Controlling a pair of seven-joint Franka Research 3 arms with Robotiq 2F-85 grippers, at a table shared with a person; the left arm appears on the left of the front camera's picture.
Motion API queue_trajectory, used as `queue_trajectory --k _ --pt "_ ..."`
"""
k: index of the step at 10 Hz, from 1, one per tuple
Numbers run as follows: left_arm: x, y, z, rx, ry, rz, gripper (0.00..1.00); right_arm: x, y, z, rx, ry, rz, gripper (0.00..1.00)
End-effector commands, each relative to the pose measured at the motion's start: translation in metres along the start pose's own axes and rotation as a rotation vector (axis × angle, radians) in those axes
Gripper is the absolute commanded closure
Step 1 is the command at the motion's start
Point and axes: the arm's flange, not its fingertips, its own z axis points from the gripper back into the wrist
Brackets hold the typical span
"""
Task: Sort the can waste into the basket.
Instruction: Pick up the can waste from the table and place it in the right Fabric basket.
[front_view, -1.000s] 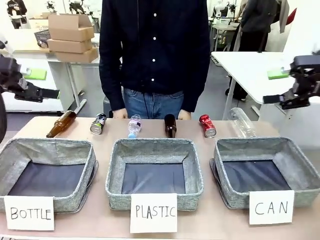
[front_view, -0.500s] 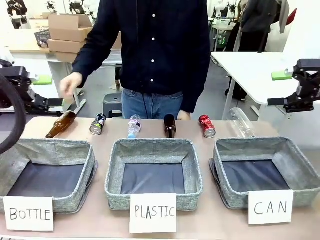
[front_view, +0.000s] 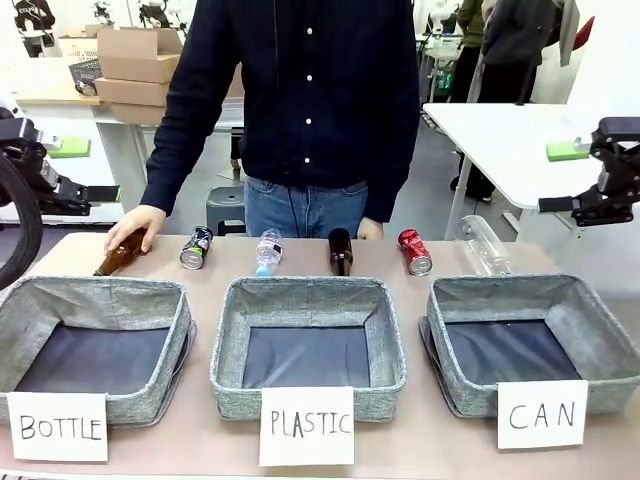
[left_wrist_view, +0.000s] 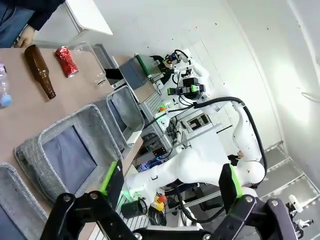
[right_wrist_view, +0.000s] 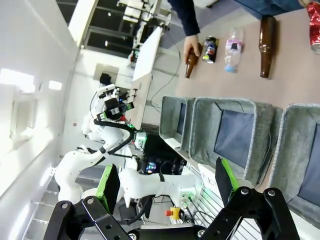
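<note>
Beneath and between the two claws the worktop (front_view: 190, 445) is spread, and a person (front_view: 310, 90) is stood at its far edge. The left claw (left_wrist_view: 170, 177) is held high off the worktop's left end, its green-padded fingers spread wide with nothing between them. The right claw (right_wrist_view: 166, 177) is held likewise off the right end, fingers apart and empty.

Three grey bins are set in a row on the near side. The basket (front_view: 500, 292), fronted by the "CAN" card (front_view: 542, 414), is placed below the right claw and nearer the camera. The "PLASTIC" bin (front_view: 300, 295) is set midway between the claws, and the "BOTTLE" bin (front_view: 100, 292) below the left claw.

Behind the bins a line of items is laid flat. Nearest the right claw, and well below it, a large clear bottle (front_view: 485, 245) is seen. The red can (front_view: 415, 252) is found just beyond that bottle, behind the basket's far corner and apart from its rim. Farther from that claw a brown bottle (front_view: 340, 250) and a small clear bottle (front_view: 268, 250) are laid. The black can (front_view: 196, 247) comes next. Closest to the left claw, another brown bottle (front_view: 112, 260) is covered at one end by the person's hand (front_view: 135, 225).
</note>
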Motion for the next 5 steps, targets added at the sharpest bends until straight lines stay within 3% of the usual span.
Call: queue_trajectory --k 1,2,4,5 --pt "0.0 0.001 -0.002 -0.022 -0.015 -0.025 0.0 0.007 0.0 -0.002 0.026 -0.008 0.034 0.0" --pt "0.0 0.001 -0.002 -0.022 -0.015 -0.025 0.0 0.0 0.0 0.0 0.0 0.0 0.0 0.0" --pt "0.0 0.001 -0.002 -0.022 -0.015 -0.025 0.0 0.035 0.011 -0.052 -0.431 -0.043 0.029 0.0" --pt "0.0 0.001 -0.002 -0.022 -0.015 -0.025 0.0 0.056 0.01 -0.086 -0.607 0.002 0.087 0.0"
